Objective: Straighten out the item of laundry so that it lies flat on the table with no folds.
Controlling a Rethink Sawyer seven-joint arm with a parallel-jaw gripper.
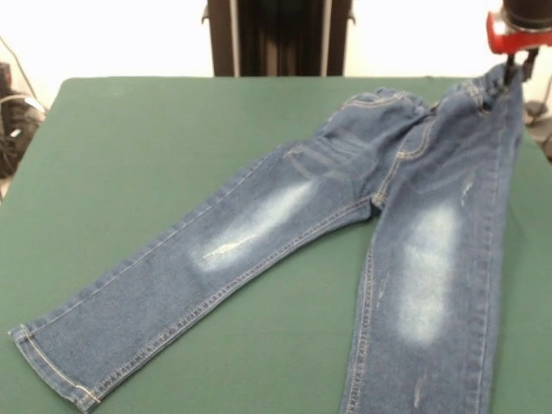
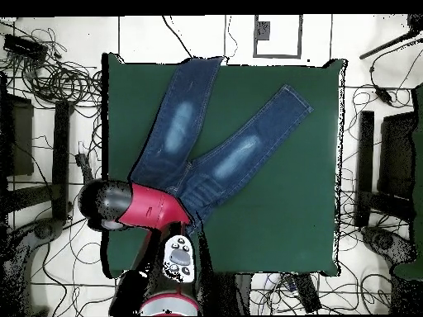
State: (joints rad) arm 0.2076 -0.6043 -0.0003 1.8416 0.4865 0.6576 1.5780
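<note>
Hemmed cuff at lower left of the front view belongs to the small blue denim jeans [image 1: 379,216] with pale thigh patches, legs splayed on the dark green felt table [image 1: 147,147]. Right leg is cut off by the frame bottom. Red-and-black gripper [image 1: 511,71], upper right, pinches the waistband corner, lifting it. Open felt lies left.
</note>
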